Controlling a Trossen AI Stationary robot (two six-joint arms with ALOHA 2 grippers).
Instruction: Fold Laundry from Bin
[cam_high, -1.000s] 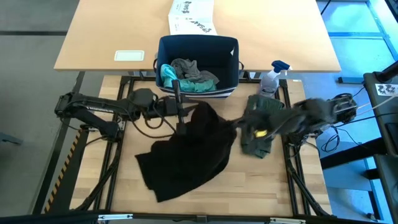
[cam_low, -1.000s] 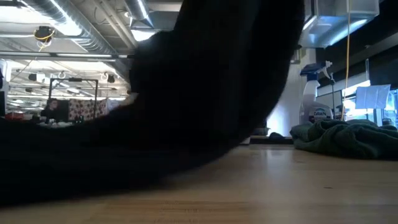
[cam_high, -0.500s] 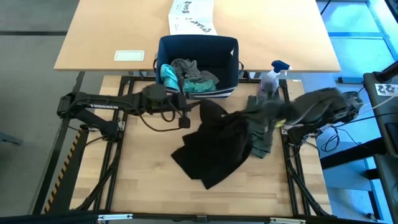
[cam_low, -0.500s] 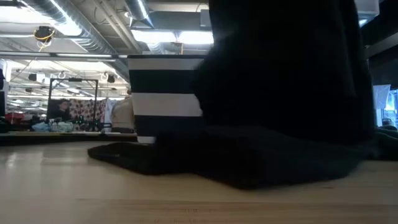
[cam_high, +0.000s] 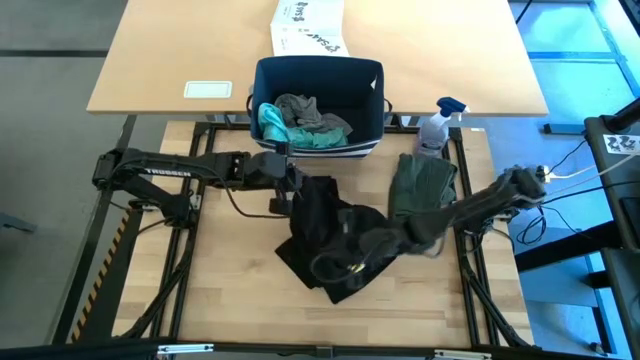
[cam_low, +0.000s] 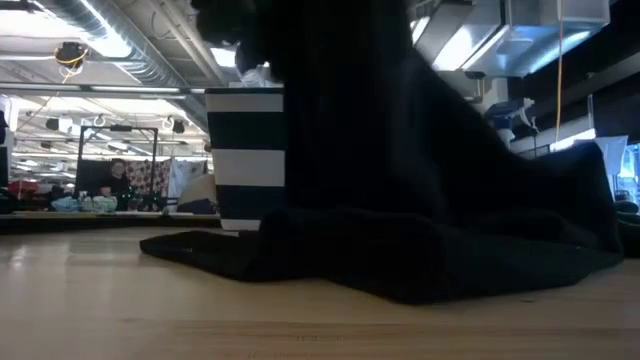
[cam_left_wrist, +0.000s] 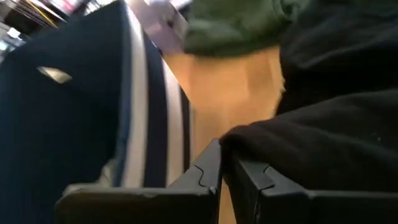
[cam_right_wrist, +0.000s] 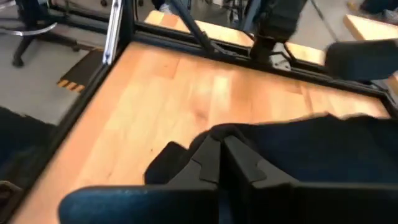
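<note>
- Black cloth, the T-shirt (cam_high: 335, 235), lies crumpled on the table (cam_high: 210, 290) in the high view, with both grippers pinching it. The left gripper (cam_high: 290, 190) is closed on the shirt's edge nearest the bin (cam_high: 318, 75), which stands just behind it. The right gripper (cam_high: 345, 262) is closed on the shirt's near part, well above the wood, well apart from the left one.
- Inside the bin lie a teal piece (cam_high: 270, 122) and a grey piece (cam_high: 300, 110). An olive piece (cam_high: 420, 185) lies on the table beside the right arm, behind its gripper, and a spray bottle (cam_high: 437, 125) stands beyond that. A white box (cam_high: 308, 27) and a white card (cam_high: 208, 90) sit on the far table.
- Low view: the shirt (cam_low: 420, 200) rises in a dark heap from the wood and fills most of the frame. The striped bin (cam_low: 245, 150) shows behind it. A person (cam_low: 118, 178) sits far off in the room.
- Left wrist view: the left fingers (cam_left_wrist: 205, 177) are shut together on a black fold (cam_left_wrist: 323, 143). The bin's striped wall (cam_left_wrist: 93, 112) is close alongside, and the olive piece (cam_left_wrist: 236, 25) lies ahead across bare wood.
- Right wrist view: the right fingers (cam_right_wrist: 208, 158) are shut on the shirt's edge (cam_right_wrist: 311, 149), well above the table (cam_right_wrist: 168, 99).
</note>
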